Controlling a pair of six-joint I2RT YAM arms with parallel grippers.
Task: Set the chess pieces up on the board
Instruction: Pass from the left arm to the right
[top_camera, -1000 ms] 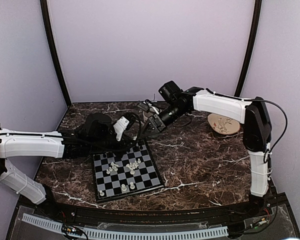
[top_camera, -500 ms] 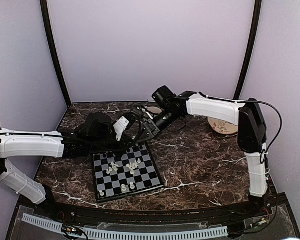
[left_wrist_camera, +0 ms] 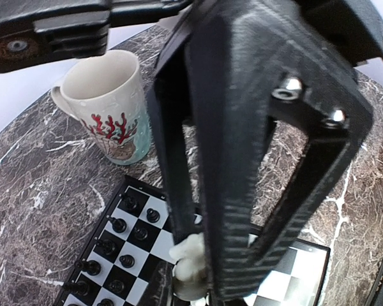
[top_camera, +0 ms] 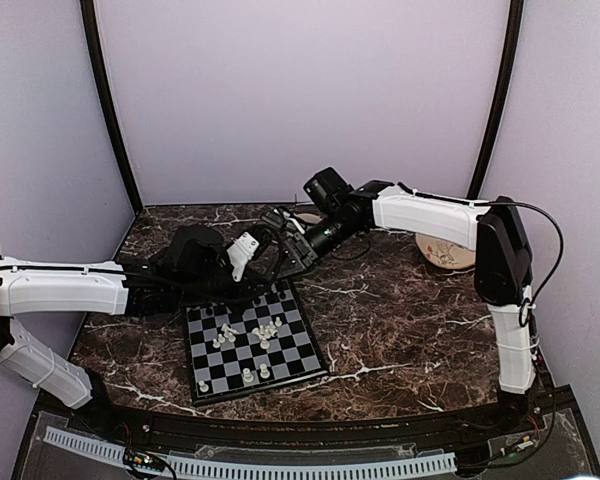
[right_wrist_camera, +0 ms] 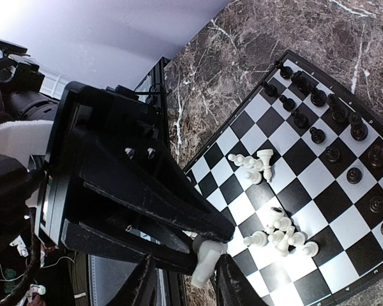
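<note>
Left wrist view has my left jaws clenched on one white piece [left_wrist_camera: 190,266], pinched at the very tips over the board [left_wrist_camera: 158,241]. The right jaws stand apart just beside it, gripping nothing (a hand-over, I reckon). My worry is the crowding: two sets of jaws meeting on something this tiny could bump and flick it free. If the left lets go before the right bites, the piece drops into the loose white pieces [right_wrist_camera: 277,233] heaped mid-board and scatters them, perhaps into the black pieces [right_wrist_camera: 319,115] ranked along one edge. A wide swing could also clip the mug [left_wrist_camera: 112,105] near the board's corner.
</note>
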